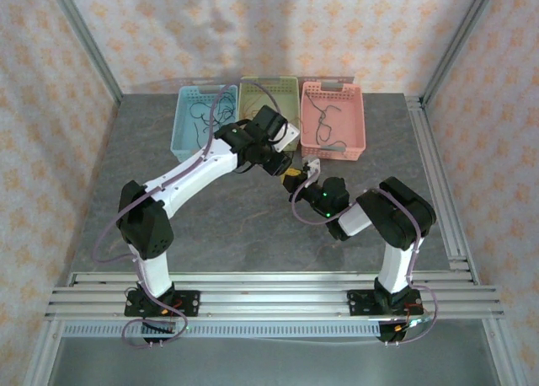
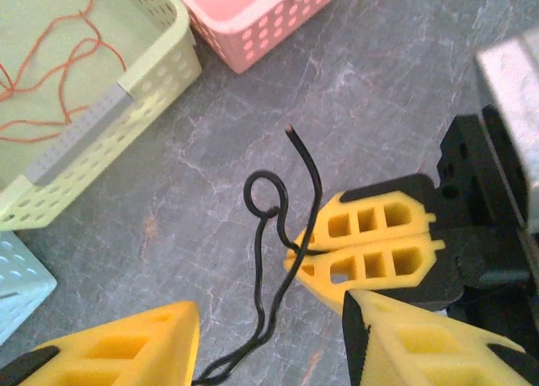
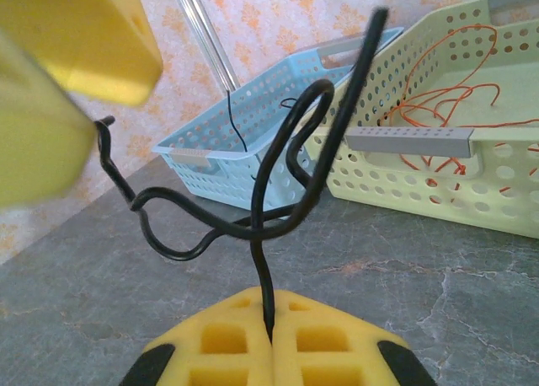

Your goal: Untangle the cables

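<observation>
Black cable [image 3: 263,227] clamped in the right gripper's [image 3: 269,340] closed yellow jaws.

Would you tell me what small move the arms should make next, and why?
Probably close the left gripper on the black cable. The left jaws stand open with a strand running between them, while the right gripper is shut on the same cable. A second grip would likely let the arms pull its twisted part apart.

I see my left arm [image 1: 181,177] and right arm [image 1: 394,211] bent inward, wrists almost meeting, left jaws standing apart, right jaws clamped on a black cable [image 3: 263,272].
</observation>
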Controlling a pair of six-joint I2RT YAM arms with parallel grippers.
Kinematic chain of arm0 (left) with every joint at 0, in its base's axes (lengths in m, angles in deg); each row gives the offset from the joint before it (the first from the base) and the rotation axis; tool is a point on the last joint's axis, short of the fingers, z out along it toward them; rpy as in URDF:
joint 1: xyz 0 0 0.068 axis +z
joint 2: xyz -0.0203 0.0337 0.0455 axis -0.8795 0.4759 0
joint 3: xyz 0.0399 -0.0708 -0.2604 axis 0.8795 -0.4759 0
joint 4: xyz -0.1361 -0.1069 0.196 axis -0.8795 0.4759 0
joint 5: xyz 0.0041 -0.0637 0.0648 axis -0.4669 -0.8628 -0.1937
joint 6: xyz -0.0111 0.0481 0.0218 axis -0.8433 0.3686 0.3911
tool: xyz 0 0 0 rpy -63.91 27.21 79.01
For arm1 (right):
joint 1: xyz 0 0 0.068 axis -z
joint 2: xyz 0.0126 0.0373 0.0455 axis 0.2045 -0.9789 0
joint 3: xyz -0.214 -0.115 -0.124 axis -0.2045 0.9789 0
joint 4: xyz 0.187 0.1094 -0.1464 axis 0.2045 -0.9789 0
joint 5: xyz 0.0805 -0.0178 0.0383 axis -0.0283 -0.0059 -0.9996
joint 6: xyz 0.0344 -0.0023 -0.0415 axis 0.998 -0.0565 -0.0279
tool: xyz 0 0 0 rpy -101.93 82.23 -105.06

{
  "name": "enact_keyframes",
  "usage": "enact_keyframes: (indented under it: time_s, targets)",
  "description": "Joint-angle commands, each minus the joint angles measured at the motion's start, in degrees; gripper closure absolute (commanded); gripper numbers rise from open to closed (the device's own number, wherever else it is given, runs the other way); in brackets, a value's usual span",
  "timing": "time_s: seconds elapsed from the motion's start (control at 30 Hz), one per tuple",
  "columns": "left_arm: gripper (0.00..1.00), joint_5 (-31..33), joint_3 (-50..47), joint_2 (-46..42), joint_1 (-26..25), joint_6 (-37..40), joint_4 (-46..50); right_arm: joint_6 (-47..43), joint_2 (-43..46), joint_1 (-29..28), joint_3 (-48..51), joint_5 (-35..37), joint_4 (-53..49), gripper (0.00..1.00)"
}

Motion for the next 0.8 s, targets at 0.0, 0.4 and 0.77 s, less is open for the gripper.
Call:
enact_keyframes:
  time_s: [0.0,0.4,0.77]
  targets:
    - [0.51,1.8,2.6,1.7,0.0,1.9,3.2,0.4,-0.9,0.2,-1.3,-0.4,1.7,1.0]
    - [0.59,4.0,5.3,9.9,0.0,2.3,5.4,0.4,-0.9,0.2,-1.3,-0.3,1.7,1.0]
    - [0.97,4.6,2.3,5.8,0.2,1.7,1.9,0.5,-0.9,0.2,-1.3,-0.3,1.7,1.0]
